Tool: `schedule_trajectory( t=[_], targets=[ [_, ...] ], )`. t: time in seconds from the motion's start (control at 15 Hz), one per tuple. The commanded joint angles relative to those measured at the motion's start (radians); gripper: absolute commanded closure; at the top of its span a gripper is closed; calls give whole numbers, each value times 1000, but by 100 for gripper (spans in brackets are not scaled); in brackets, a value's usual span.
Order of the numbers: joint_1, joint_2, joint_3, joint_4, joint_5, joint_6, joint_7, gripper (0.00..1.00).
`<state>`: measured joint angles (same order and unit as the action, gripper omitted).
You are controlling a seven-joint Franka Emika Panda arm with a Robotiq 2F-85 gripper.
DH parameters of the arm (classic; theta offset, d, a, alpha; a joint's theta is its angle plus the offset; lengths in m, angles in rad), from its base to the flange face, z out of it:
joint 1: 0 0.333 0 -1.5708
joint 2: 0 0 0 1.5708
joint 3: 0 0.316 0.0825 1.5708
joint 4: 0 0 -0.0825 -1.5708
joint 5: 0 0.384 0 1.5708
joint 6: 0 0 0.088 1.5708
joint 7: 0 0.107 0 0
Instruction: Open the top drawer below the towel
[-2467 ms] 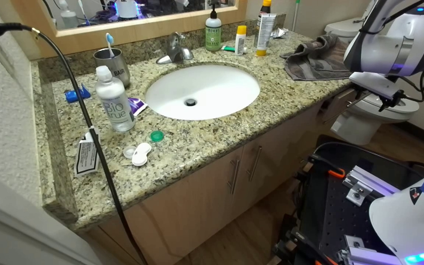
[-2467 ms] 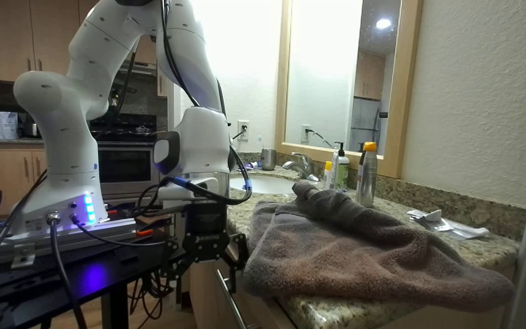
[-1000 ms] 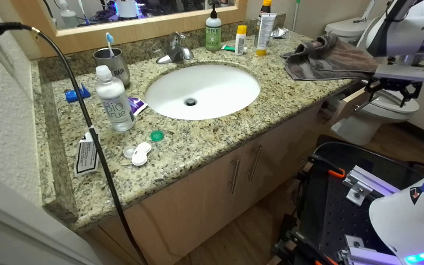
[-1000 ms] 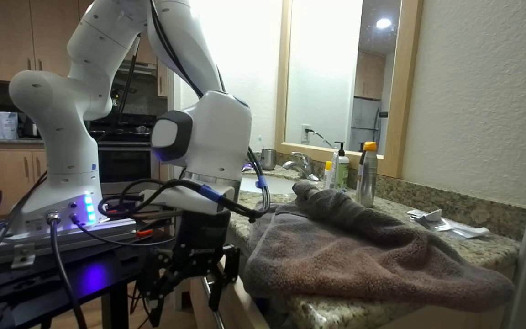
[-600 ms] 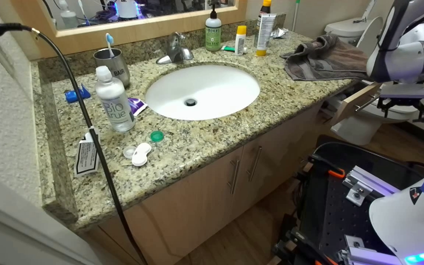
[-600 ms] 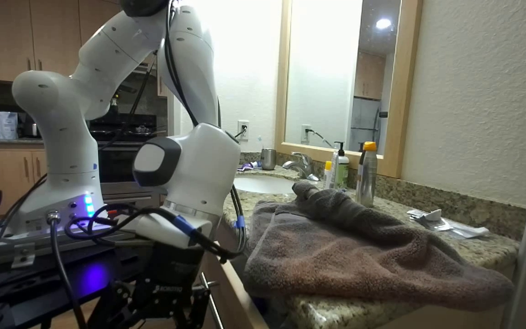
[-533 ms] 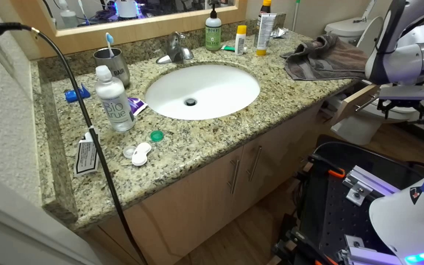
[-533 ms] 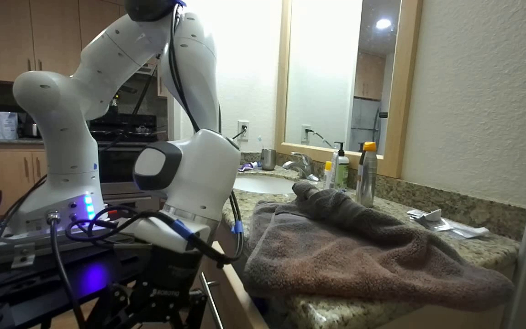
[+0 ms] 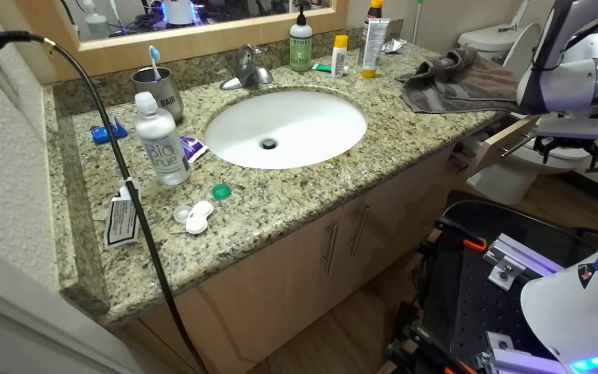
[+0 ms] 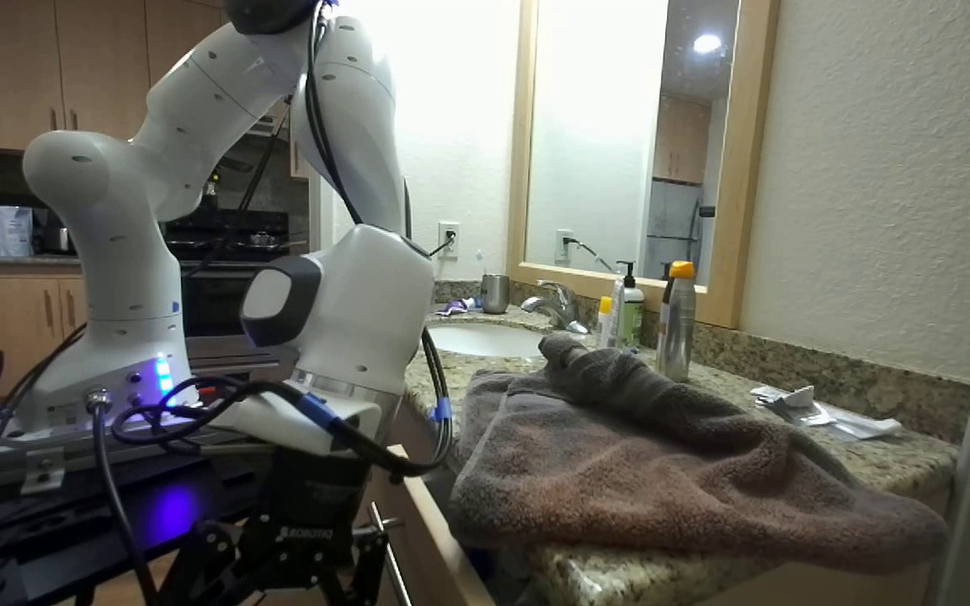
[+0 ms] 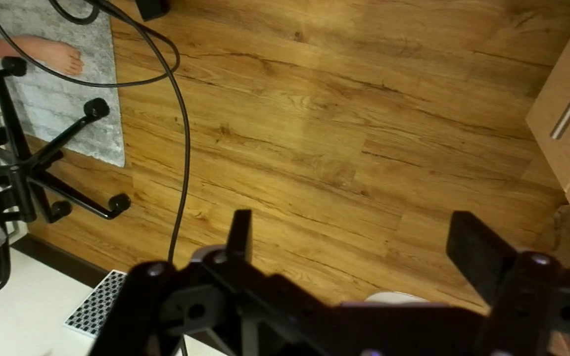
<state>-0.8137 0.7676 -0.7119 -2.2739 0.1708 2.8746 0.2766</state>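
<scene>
The top drawer is pulled out below the grey-brown towel [image 9: 465,85], its wooden front [image 9: 501,146] standing off the cabinet. Its open edge shows in an exterior view [image 10: 443,543], with the metal bar handle [image 10: 391,557] on its front. The towel [image 10: 645,471] lies folded on the counter above. My gripper [image 11: 352,215] is open, with only floor showing between its fingers [image 11: 478,252]. In an exterior view the gripper [image 9: 569,161] is just outside the drawer front, close to the handle; I cannot tell whether it touches. Its fingertips are cut off in an exterior view.
The granite counter [image 9: 278,192] holds a sink [image 9: 299,124] and several bottles. The toilet [image 9: 506,182] stands beyond the drawer. The robot's black base table [image 9: 465,291] faces the cabinet. A black cable [image 11: 186,138] and chair legs [image 11: 72,193] are on the floor.
The gripper was at the handle 2.5 s ago with the drawer nearly shut. The drawer has come out, and the gripper has moved lower and away from the cabinet. Little moved in the last half second.
</scene>
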Motion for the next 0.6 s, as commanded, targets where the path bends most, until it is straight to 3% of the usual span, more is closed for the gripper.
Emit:
schedule_trajectory(
  t=[0.0, 0.27, 0.47, 0.53],
  targets=[
    [-154, -151, 88, -57, 38, 48, -134, 0],
    [-423, -266, 258, -21, 89, -56, -304, 0],
    [-630, -307, 401, 9, 232, -132, -503, 0],
    [-701, -323, 448, 12, 234, -165, -523, 0]
  ],
)
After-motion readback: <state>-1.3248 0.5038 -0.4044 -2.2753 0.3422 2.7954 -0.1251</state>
